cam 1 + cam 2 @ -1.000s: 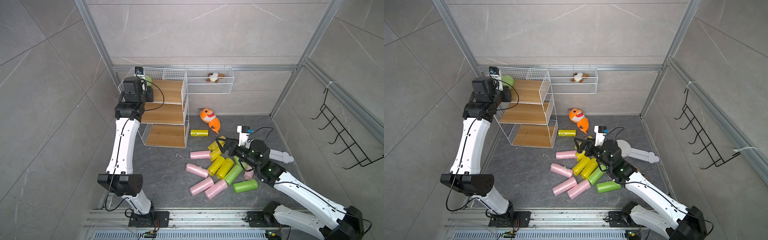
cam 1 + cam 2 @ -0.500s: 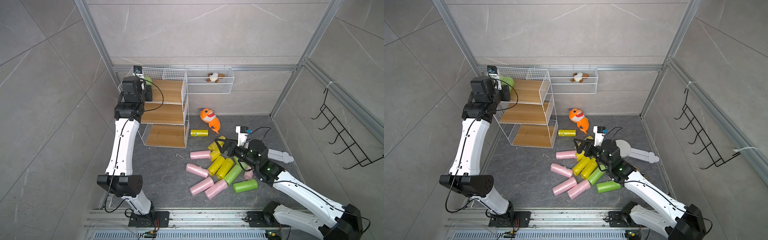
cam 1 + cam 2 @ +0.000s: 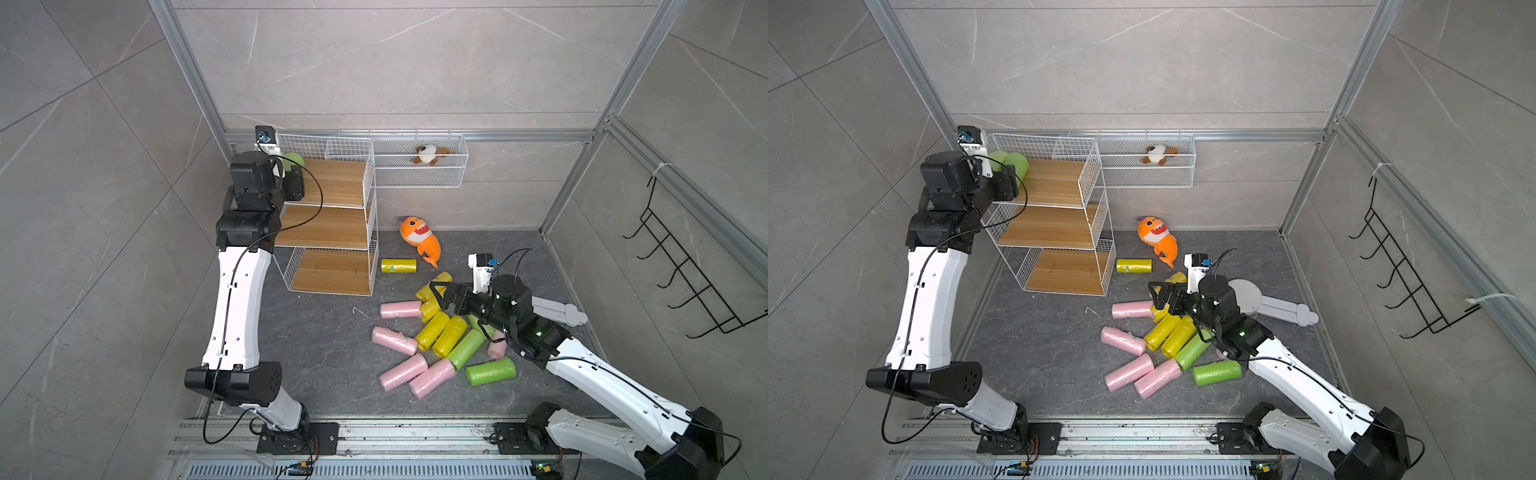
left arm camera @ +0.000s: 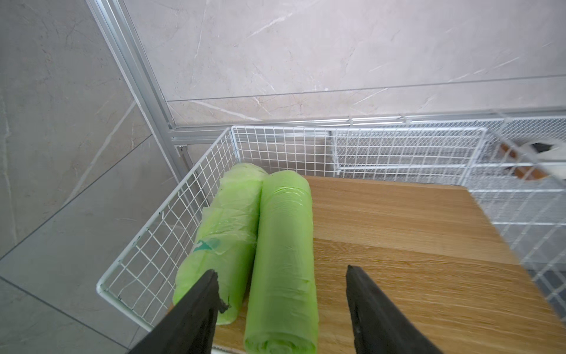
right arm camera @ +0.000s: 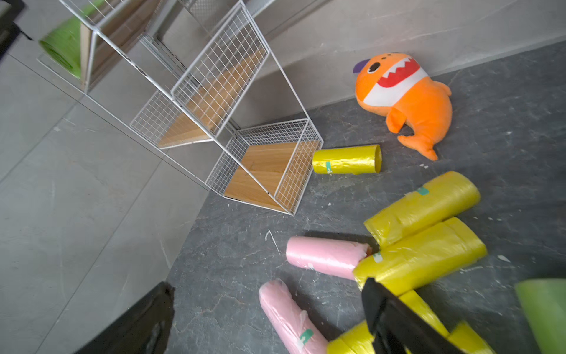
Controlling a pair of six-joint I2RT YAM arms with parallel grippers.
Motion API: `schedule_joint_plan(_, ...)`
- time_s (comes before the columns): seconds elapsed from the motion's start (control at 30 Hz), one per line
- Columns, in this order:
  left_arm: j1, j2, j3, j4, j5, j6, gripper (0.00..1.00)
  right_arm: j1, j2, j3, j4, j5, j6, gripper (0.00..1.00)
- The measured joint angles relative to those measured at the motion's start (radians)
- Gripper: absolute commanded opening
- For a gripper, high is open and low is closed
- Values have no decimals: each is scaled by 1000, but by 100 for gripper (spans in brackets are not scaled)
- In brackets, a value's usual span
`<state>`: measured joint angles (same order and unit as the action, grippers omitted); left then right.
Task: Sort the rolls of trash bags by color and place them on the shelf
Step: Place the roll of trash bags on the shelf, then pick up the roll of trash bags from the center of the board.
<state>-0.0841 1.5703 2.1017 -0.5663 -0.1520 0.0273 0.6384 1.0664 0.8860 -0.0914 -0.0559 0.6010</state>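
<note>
Left gripper (image 4: 281,271) is up at the top tier of the shelf (image 4: 398,230). Its jaws are apart, straddling the near end of a lime green roll (image 4: 284,245). A clear gap shows at one finger, so there is no pinch. A second green roll (image 4: 226,233) lies alongside, touching the first and resting against the wire side.

Only the left wrist view shows this pair full length. In the top views the arm covers most of them and just the far green ends poke out.

Right gripper (image 3: 438,295) hovers well above the floor pile, jaws wide apart and clamped on nothing. The right wrist view gives the close detail. A pair of yellow rolls (image 5: 428,254) lies side by side and touching. A pink roll (image 5: 324,254) butts against the end of one of them.

A lone yellow roll (image 3: 398,266) lies just beside the bottom tier, near the orange plush shark (image 3: 419,237).

The top views alone show the rest of the pile. More pink rolls (image 3: 402,372) and floor green rolls (image 3: 490,371) lie nearer the rail. One green roll is partly hidden under the right arm.

A small plush toy (image 3: 430,154) sits in the wall wire basket (image 3: 415,183). In the left wrist view it is only a blur at the edge.
</note>
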Motion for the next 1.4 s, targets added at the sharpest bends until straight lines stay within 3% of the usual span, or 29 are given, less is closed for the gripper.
schedule_joint_plan(0.13, 0, -138, -139, 36, 82, -97, 70, -14, 15, 45, -145, 8, -34, 100)
schedule_joint_plan(0.37, 0, -476, -591, 96, 285, -275, 69, -62, 72, 45, -377, 59, -84, 100)
schedule_joint_plan(0.73, -3, -804, -1236, 174, 551, -490, 69, -226, 315, 106, -484, 204, -278, 96)
schedule_joint_plan(0.93, -15, -866, -1369, 227, 621, -542, 69, -285, 456, 192, -514, 265, -403, 92)
schedule_joint_plan(1.4, -94, -847, -1533, 378, 663, -597, 69, -315, 687, 310, -571, 193, -537, 76)
